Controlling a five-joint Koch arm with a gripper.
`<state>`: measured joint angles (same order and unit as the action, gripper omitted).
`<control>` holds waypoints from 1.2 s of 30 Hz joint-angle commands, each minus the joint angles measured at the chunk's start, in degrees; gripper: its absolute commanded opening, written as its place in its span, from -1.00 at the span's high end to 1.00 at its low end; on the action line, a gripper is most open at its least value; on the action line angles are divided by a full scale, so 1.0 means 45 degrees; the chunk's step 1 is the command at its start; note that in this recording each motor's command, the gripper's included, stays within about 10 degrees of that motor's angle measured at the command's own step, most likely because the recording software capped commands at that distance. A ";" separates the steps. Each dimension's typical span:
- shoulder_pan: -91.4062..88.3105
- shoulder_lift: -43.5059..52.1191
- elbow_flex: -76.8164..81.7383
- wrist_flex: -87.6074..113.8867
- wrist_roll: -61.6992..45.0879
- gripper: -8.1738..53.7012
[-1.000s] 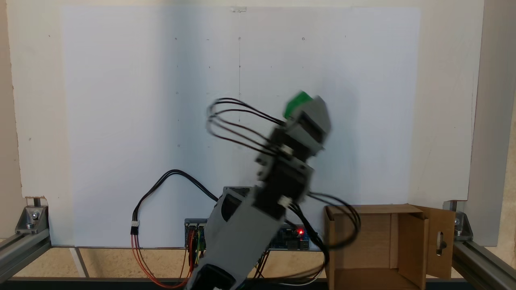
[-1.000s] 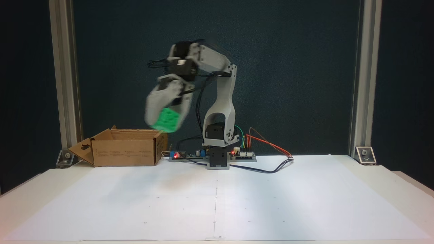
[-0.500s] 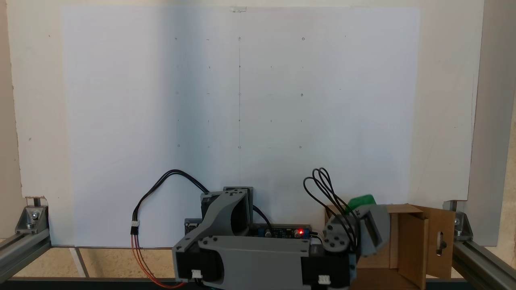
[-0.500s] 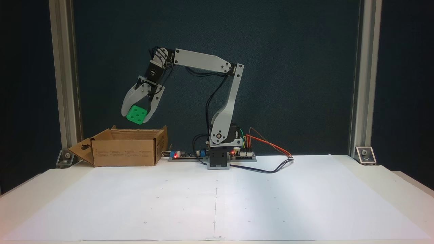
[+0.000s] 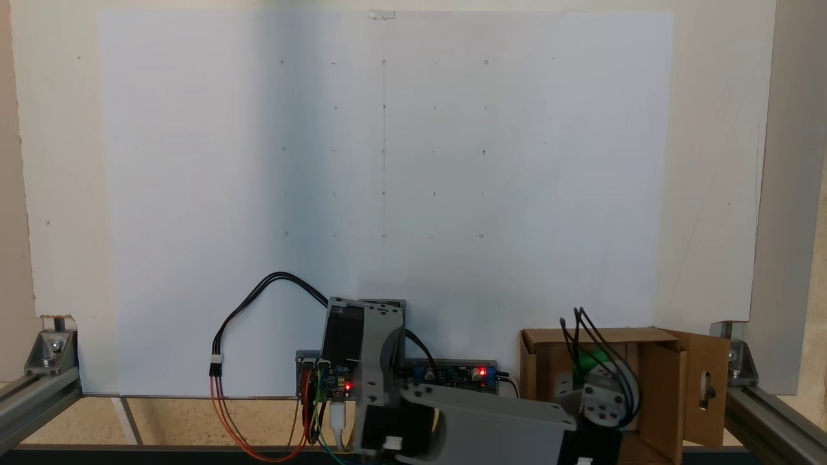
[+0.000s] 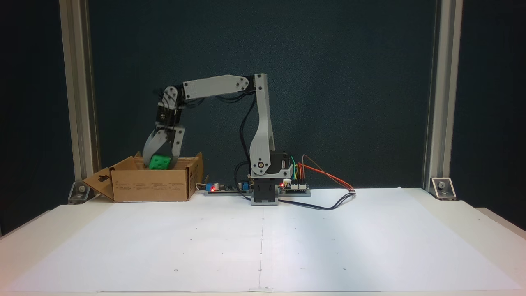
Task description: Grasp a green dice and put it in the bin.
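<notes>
A white paper sheet (image 6: 263, 242) printed with a faint grid of small marks covers the pale tabletop (image 6: 499, 224). Aluminium frame posts (image 6: 441, 94) stand upright at both rear corners, each fixed with a metal corner bracket (image 6: 443, 187). A dark blue-green backdrop (image 6: 349, 82) spans the area between the posts. Lighting is even, with soft shading across the sheet in both fixed views.

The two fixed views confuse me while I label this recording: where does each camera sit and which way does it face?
A fixed view: high above, looking down on the white paper sheet; arm at the bottom edge.
A fixed view: low at the table's front, facing the arm's base and the dark backdrop.
Shared: the small bright green cube between the jaws of the gripper, in the mouth of the brown cardboard box.
</notes>
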<state>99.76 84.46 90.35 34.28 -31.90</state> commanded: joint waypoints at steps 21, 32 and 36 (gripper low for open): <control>0.1582 -0.0977 -0.1836 -0.0625 -0.1602 -0.46; -0.2969 0.2598 -0.2148 -0.0879 0.4976 -0.55; -0.6309 0.3750 -0.2148 -0.0879 0.7105 -0.64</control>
<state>76.20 98.17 84.90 31.55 -6.86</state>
